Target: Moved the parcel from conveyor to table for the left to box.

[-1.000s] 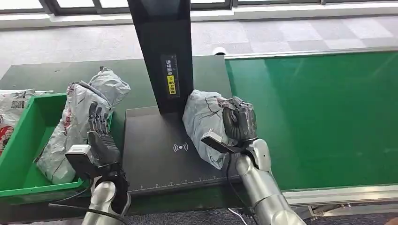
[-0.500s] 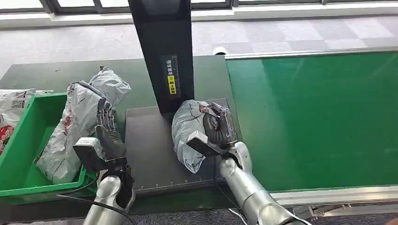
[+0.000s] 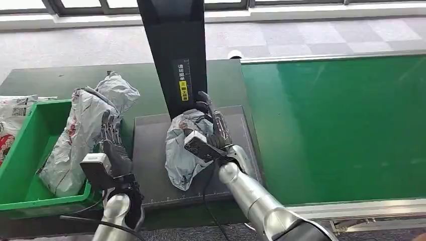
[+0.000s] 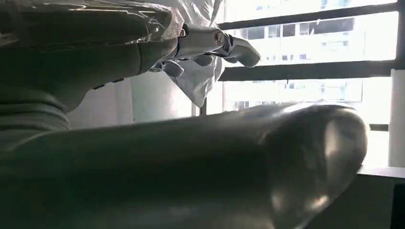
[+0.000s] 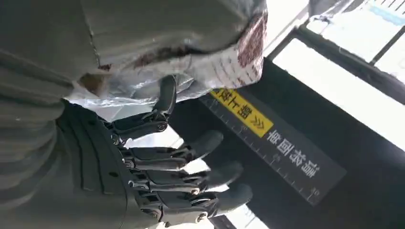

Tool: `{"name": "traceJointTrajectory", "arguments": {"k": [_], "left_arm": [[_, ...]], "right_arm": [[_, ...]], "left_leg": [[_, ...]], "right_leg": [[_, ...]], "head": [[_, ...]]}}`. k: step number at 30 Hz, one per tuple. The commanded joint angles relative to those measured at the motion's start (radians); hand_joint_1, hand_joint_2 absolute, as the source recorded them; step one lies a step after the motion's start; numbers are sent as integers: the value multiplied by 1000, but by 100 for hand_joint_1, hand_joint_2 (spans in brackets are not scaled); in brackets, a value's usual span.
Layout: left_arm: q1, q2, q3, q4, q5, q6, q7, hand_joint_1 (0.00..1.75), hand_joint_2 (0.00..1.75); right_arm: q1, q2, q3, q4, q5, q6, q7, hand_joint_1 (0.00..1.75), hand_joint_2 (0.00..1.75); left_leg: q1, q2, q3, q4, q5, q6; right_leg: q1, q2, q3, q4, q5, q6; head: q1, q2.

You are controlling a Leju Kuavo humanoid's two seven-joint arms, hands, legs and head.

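A crumpled grey parcel (image 3: 182, 153) lies on the black scanning plate (image 3: 150, 165) at the foot of the black post (image 3: 178, 55). My right hand (image 3: 213, 128) lies against the parcel's right side with its fingers stretched out toward the post. In the right wrist view the fingers (image 5: 191, 164) are spread and straight, and the parcel (image 5: 181, 38) lies along the thumb side, with one finger touching it. My left hand (image 3: 113, 145) stands to the left of the plate, fingers straight and apart, holding nothing, beside a second grey parcel (image 3: 83, 130).
A green bin (image 3: 27, 150) at the left holds the lower end of the second parcel, which leans out over its rim. The green conveyor belt (image 3: 341, 125) runs along the right. More printed bags (image 3: 12, 118) lie at the far left edge.
My right hand carried the parcel leftward from the belt's edge onto the scanning plate, and its fingers have uncurled from it. My left hand shifted slightly right.
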Motion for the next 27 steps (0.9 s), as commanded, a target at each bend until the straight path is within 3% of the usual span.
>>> {"name": "traceJointTrajectory", "arguments": {"k": [1, 5, 11, 14, 17, 21, 27], "left_arm": [[23, 10, -7, -29, 11, 28, 7, 0, 0], [71, 27, -7, -74, 25, 19, 9, 0, 0], [97, 32, -12, -123, 17, 22, 5, 0, 0], [119, 42, -34, -163, 3, 13, 5, 0, 0], [125, 51, -51, -180, -1, -19, 27, 0, 0], [119, 46, -54, -184, -2, -44, 41, 0, 0], [112, 45, -103, -165, -95, -69, 83, 0, 0]], "right_arm": [[-9, -30, 151, -1, -11, 8, 18, 0, 175], [26, -82, 193, -72, 134, -39, 264, 0, 175], [163, -142, 161, -340, 229, -20, 330, 0, 175], [304, -190, 161, -625, 332, -6, 430, 0, 175], [395, -220, 143, -767, 427, -20, 497, 0, 175], [480, -246, 118, -881, 464, -14, 514, 0, 175], [626, -261, 80, -1065, 500, -131, 491, 0, 175]], "left_leg": [[0, 0, 1, -1, 0, 0], [0, 0, 4, -3, 0, 0], [0, -2, 1, -1, 0, 0], [1, -3, 5, -4, -1, 1], [1, -5, 1, -1, 0, 0], [1, -7, 4, -3, -1, 1], [0, -8, 6, -4, -2, 1]], "right_leg": [[0, 0, 1, -1, 0, -1], [1, -1, 4, -3, 0, -1], [1, -2, 2, -2, 0, 0], [1, -4, 6, -4, -1, -1], [1, -5, 2, -2, -1, 0], [1, -8, 6, -4, -3, -1], [1, -10, 9, -6, -4, -1]], "head": [[0, 0], [0, 0], [0, 0], [0, 0], [0, 0], [0, 0], [0, 0]]}}
